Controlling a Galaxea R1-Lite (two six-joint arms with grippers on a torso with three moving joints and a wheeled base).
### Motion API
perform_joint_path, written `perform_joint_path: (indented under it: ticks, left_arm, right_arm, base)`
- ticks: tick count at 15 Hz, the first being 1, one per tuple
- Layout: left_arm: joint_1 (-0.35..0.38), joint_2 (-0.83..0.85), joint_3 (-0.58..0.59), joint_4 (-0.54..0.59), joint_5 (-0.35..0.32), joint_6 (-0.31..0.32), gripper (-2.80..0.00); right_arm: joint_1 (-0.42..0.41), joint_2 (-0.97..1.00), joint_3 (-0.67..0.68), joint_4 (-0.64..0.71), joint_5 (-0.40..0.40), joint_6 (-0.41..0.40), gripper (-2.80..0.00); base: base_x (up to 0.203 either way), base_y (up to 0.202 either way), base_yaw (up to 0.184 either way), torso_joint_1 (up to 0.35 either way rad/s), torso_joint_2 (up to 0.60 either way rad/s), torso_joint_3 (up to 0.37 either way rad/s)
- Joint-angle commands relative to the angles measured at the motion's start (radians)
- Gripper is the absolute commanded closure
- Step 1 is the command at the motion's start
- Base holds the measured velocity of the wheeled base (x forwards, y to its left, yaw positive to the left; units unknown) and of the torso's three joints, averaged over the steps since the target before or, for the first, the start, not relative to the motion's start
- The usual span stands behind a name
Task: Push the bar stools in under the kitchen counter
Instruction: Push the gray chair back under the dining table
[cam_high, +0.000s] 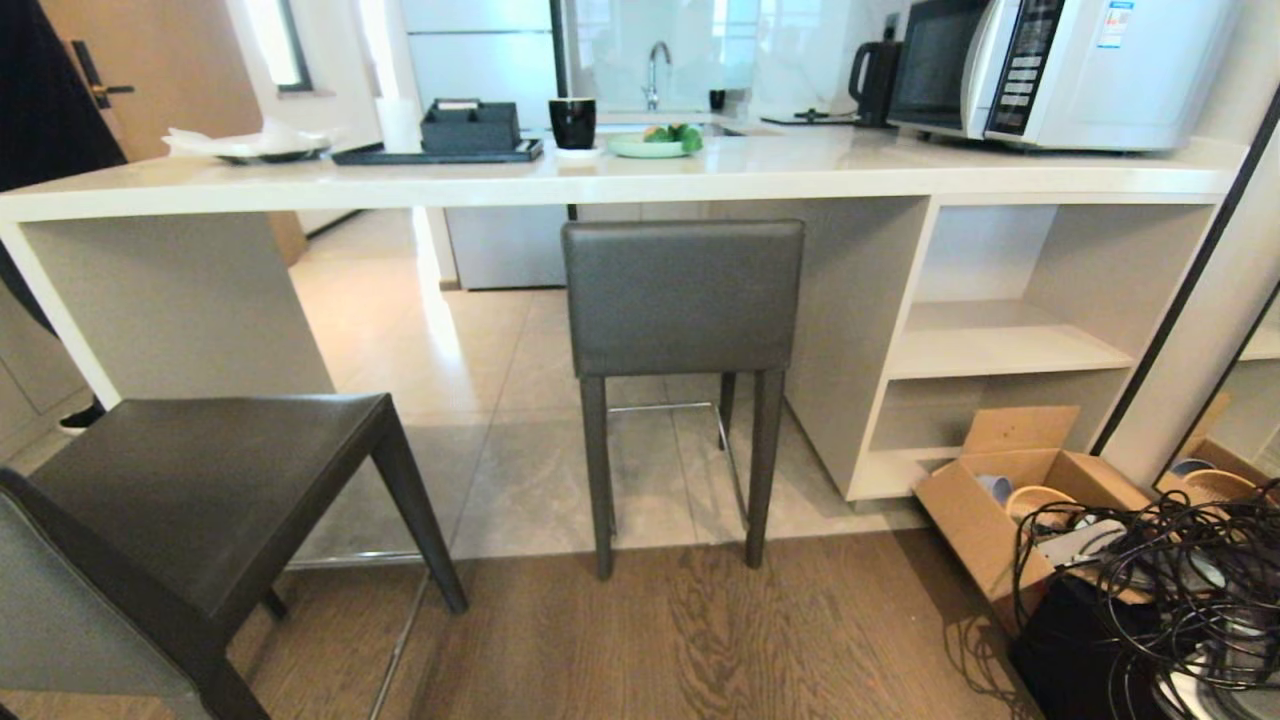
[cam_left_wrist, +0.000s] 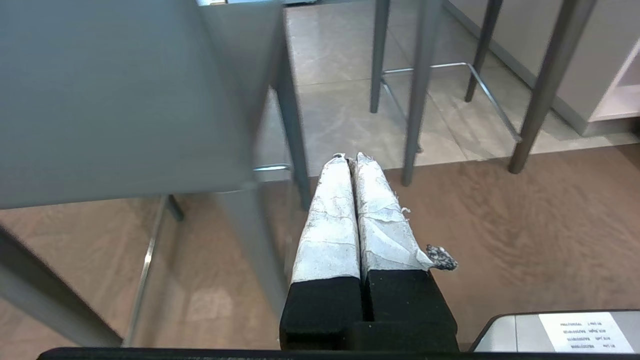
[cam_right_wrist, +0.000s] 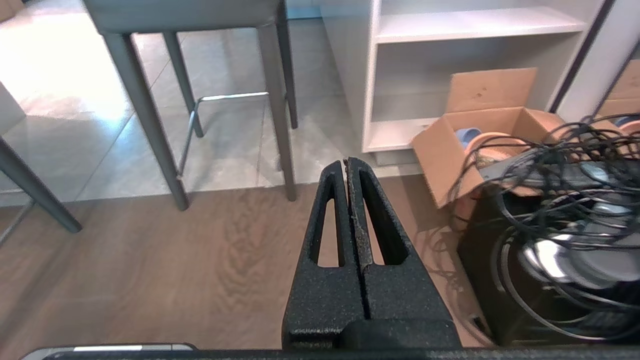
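You have two bar stools, one (cam_high: 683, 300) tucked at the desk (cam_high: 820, 165), one (cam_high: 190, 500) out on the floor, one microwave (cam_high: 1060, 70), one kettle (cam_high: 875, 80), one black cup (cam_high: 572, 122), one green plate (cam_high: 650, 146), one cardboard box (cam_high: 985, 520), two tools, left (cam_left_wrist: 352, 160) and right (cam_right_wrist: 346, 162).

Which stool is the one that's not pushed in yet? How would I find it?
Find the long white kitchen counter with the microwave on top. One dark grey stool stands tucked against it, back towards us. The one you want is the nearer stool, out on the wooden floor at the left, well clear of the counter.
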Motion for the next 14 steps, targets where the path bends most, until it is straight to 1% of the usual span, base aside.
perform_joint_path:
  ticks: [1,11,14]
  left_arm:
    - [0.0,0.002,0.0,0.0,0.0,0.0,0.0]
    - [0.0,0.002,-0.001,0.0,0.0,0.001,0.0]
    - [0.0,0.002,0.0,0.0,-0.001,0.003,0.0]
  right_arm:
    - [0.001,0.002,0.0,-0.001,0.0,0.0,0.0]
    - [0.001,0.002,0.0,-0.001,0.0,0.001,0.0]
    - [0.0,0.002,0.0,-0.001,0.0,0.0,0.0]
  base:
    - [0.0,0.2,-0.001,0.002,0.0,0.006]
    - [0.0,0.198,-0.001,0.002,0.0,0.002]
    - [0.0,0.136,-0.004,0.001,0.0,0.004]
